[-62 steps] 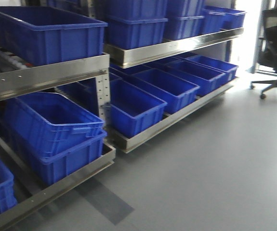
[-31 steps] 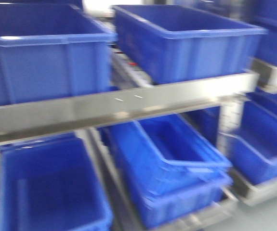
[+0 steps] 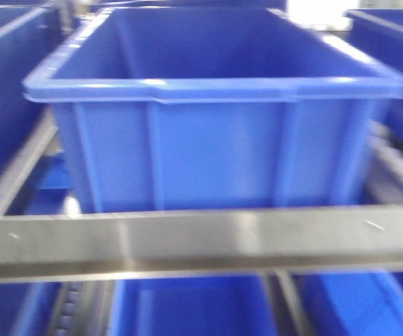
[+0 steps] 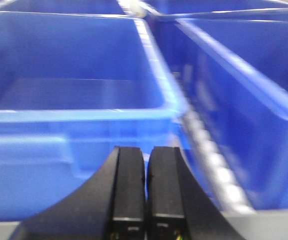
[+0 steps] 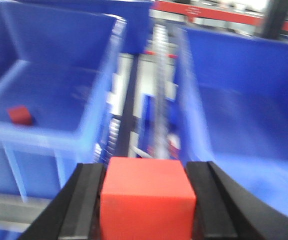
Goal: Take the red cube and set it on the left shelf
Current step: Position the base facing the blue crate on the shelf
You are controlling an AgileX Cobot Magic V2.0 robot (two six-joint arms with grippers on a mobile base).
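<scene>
The red cube sits at the bottom centre of the right wrist view, clamped between the fingers of the right end effector. Straight ahead of it is no bin but the roller track of the left shelf, which runs between the left-hand crate and the right-hand crate. Let go on this line, the cube would likely fall into that gap or bounce off a rim. A small red block lies in the left-hand crate. The left end effector is pressed closed on nothing.
</scene>
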